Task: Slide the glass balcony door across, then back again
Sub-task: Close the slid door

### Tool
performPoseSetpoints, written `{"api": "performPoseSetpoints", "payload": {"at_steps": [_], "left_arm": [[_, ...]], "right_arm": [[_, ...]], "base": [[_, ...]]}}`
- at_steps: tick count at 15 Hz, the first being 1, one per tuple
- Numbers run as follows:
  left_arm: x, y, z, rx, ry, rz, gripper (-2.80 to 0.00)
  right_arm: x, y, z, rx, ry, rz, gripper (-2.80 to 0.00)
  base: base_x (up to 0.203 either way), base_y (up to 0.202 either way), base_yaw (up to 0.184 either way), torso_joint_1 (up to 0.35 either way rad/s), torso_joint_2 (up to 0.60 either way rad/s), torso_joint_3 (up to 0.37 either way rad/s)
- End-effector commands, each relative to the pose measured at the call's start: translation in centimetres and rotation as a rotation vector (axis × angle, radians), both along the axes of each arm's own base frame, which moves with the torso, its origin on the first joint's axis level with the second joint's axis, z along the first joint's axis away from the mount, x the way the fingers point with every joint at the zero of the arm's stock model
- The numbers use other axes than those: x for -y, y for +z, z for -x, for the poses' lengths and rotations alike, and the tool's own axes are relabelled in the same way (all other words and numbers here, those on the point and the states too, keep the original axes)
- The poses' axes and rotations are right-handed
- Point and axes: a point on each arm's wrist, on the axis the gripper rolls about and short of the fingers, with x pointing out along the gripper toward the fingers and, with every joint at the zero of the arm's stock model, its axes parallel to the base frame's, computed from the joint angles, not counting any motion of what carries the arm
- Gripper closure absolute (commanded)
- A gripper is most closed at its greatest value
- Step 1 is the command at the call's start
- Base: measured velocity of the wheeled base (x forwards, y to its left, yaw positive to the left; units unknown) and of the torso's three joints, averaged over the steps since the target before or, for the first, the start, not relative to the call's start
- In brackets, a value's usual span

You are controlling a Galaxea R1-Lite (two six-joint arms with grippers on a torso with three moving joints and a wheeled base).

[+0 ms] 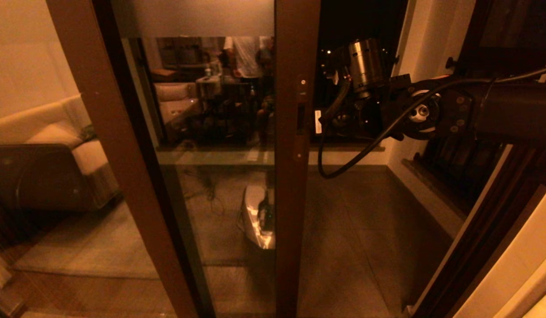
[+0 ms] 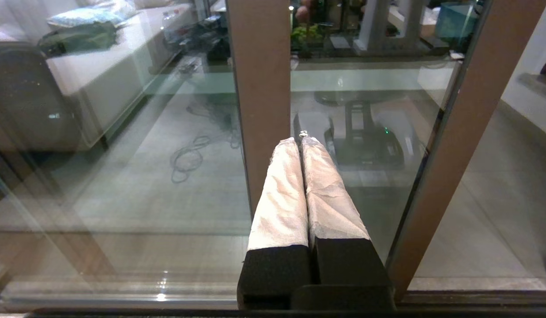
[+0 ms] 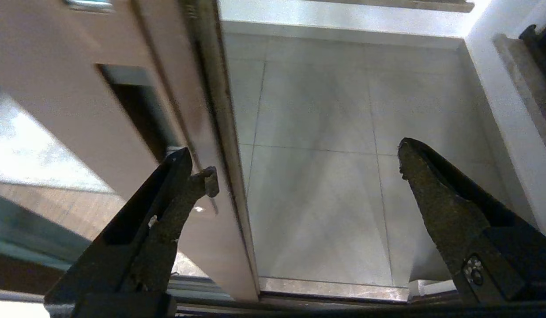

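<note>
The glass balcony door (image 1: 297, 198) stands partly slid over, its brown upright in the middle of the head view. Its slim handle plate (image 1: 301, 117) has screws, and a frosted band (image 1: 193, 17) runs along the top. My right arm (image 1: 498, 110) reaches in from the right at handle height. The right gripper (image 3: 295, 170) is open and straddles the door's free edge (image 3: 228, 176). One finger (image 3: 180, 185) rests against the upright just below the recessed handle (image 3: 131, 101); the other finger (image 3: 427, 185) hangs over the balcony floor. My left gripper (image 2: 301, 141), wrapped in white cloth, is shut on nothing, low down facing the glass.
A second brown upright (image 1: 118, 145) without a handle stands left of the door. A sofa (image 1: 47, 145) sits at the far left. Right of the door lie the tiled balcony floor (image 1: 356, 229), a white side wall (image 1: 431, 194) and a barred window (image 1: 462, 159). The floor track (image 3: 334, 289) runs below.
</note>
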Motion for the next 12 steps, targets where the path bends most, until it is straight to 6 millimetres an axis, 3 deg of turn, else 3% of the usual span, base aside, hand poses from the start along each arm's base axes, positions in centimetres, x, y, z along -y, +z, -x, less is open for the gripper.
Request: {"api": "performPoseSetpoints", "payload": {"at_steps": [1, 12], "left_arm": [[0.00, -0.55, -0.16, -0.019, 0.000, -0.001, 0.00], [0.00, -0.58, -0.17, -0.021, 0.000, 0.000, 0.00]], "right_arm": [[0.17, -0.28, -0.45, 0.003, -0.011, 0.002, -2.80], [-0.26, 0.37, 0.11, 0.030, 0.019, -0.001, -2.80]], "base": [[0.000, 0.000, 0.000, 0.000, 0.00, 0.000], [0.000, 0.000, 0.000, 0.000, 0.00, 0.000]]}}
